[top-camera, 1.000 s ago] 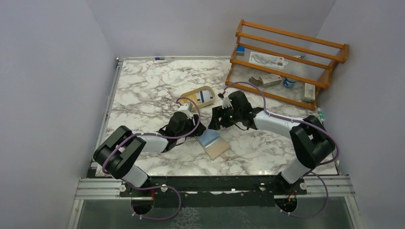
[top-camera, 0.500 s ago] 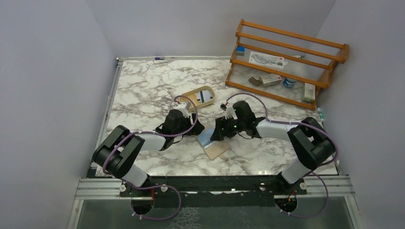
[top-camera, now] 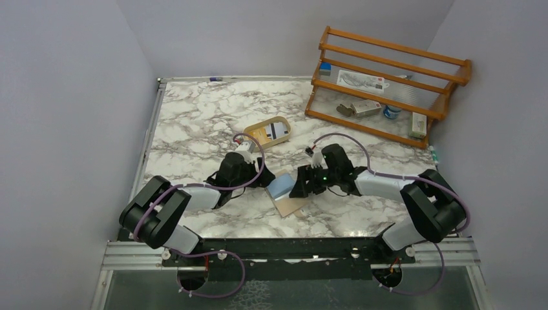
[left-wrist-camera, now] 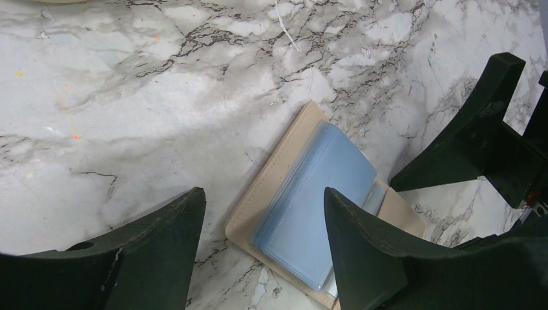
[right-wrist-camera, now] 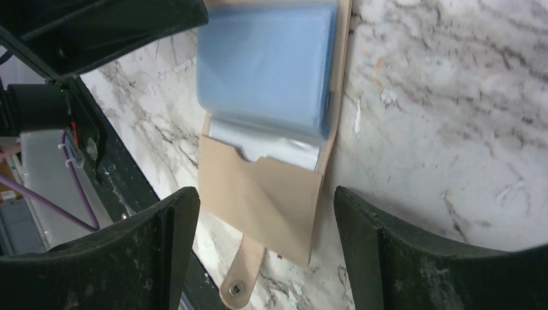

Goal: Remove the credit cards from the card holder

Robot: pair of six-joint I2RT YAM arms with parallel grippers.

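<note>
From above, the card holder [top-camera: 295, 204] lies open on the marble table [top-camera: 194, 123], near its front edge and between the two arms. The light blue sleeves rest on its far half. The left gripper [top-camera: 263, 179] reaches in low from the left and the right gripper [top-camera: 299, 188] from the right, both close against the holder. From this height it is hard to say whether either one touches it. An oval beige tray [top-camera: 268, 131] sits further back, and a wooden rack [top-camera: 388, 84] stands at the far right corner.

The left wrist view shows that arm's fingers [left-wrist-camera: 155, 252] spread wide apart with nothing between them but marble, the holder's tan edge and part of its blue sleeves. The blue sleeves are stacked on the leather, and the other arm's dark fingers stand just beyond.

The right wrist view shows its own fingers [right-wrist-camera: 381, 258] also well apart, hanging over the holder's pocket half. The blue sleeves lie on the half beyond the pocket, a pale card edge peeking from the pocket mouth. The closing tab [right-wrist-camera: 242, 274] points towards the camera.
</note>
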